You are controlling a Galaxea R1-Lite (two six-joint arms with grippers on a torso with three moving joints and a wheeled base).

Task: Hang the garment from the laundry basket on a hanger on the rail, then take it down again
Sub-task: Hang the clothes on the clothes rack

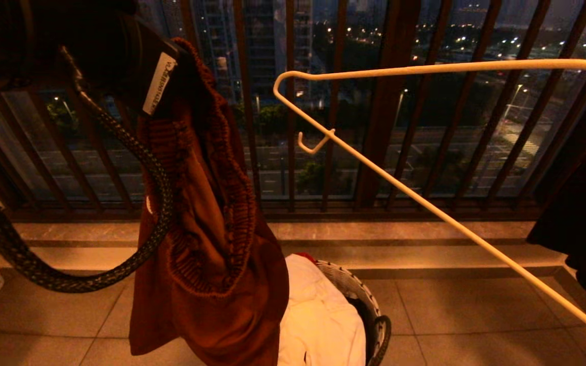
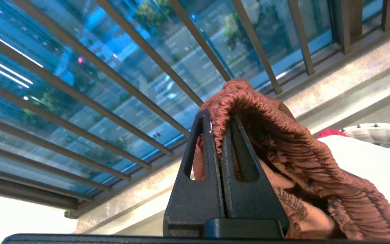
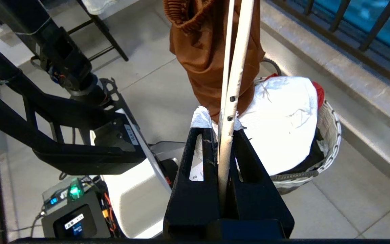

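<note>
In the left wrist view, the left gripper (image 2: 217, 135), two black slotted plastic fingers, is pinched together on the ribbed, gathered elastic waistband of the rust-brown shorts (image 2: 283, 145), whose soft cloth bunches over the fingertips. In the right wrist view, the right gripper (image 3: 222, 134), its fingertips wrapped in white tape, is clamped on the thin white wire hanger (image 3: 234, 78), a smooth painted rod with chipped spots. In the head view the shorts (image 1: 211, 244) hang limp at centre left, and the hanger's angular loop spans the upper right. Lower centre sits the small round woven laundry basket (image 1: 369, 300) with a white, dark-patterned rim, holding crumpled white cloth (image 1: 318, 315). Behind stand the dark brown barred railing (image 1: 389, 101) and city lights.
</note>
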